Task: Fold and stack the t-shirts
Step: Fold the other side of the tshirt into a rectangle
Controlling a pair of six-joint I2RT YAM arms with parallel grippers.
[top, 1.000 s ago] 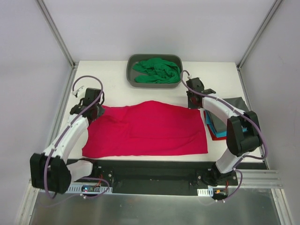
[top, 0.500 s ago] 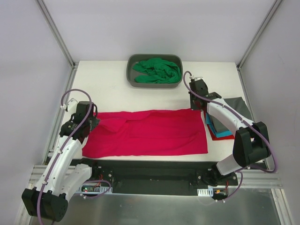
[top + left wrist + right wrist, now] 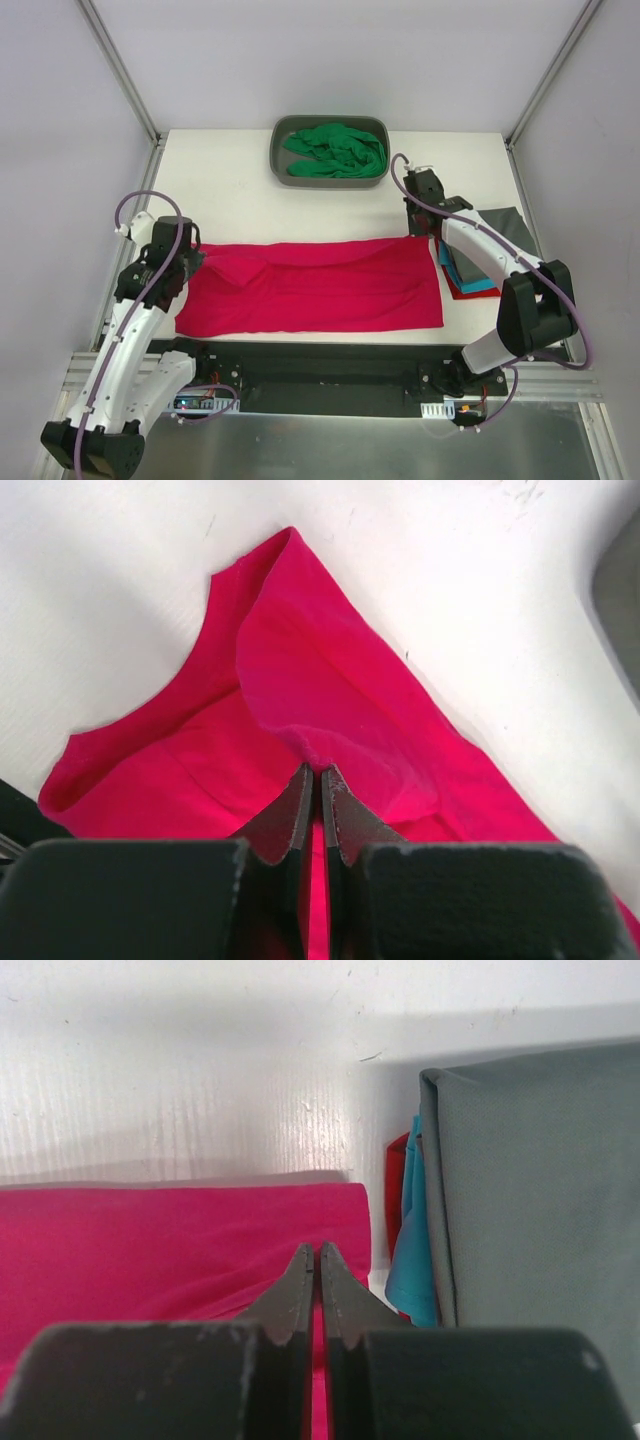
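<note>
My left gripper (image 3: 318, 772) is clamped on a raised fold of the one crimson-pink shirt (image 3: 330, 700). My right gripper (image 3: 318, 1250) is closed with its tips on that shirt's corner; I cannot confirm a grip. Just right of those tips is one stack of three: dark grey shirt (image 3: 540, 1180) over teal shirt (image 3: 412, 1260) over red shirt (image 3: 397, 1190). Beyond lies one green shirt (image 3: 335, 150) in one tub (image 3: 276, 160).

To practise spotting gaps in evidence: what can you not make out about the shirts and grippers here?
Right wrist view: red shirt and teal shirt show only edges under grey shirt.
Same view: whether right gripper pinches pink shirt; its fingers hide the contact.
Top view: underside of green shirt, hidden by tub wall and folds.
</note>
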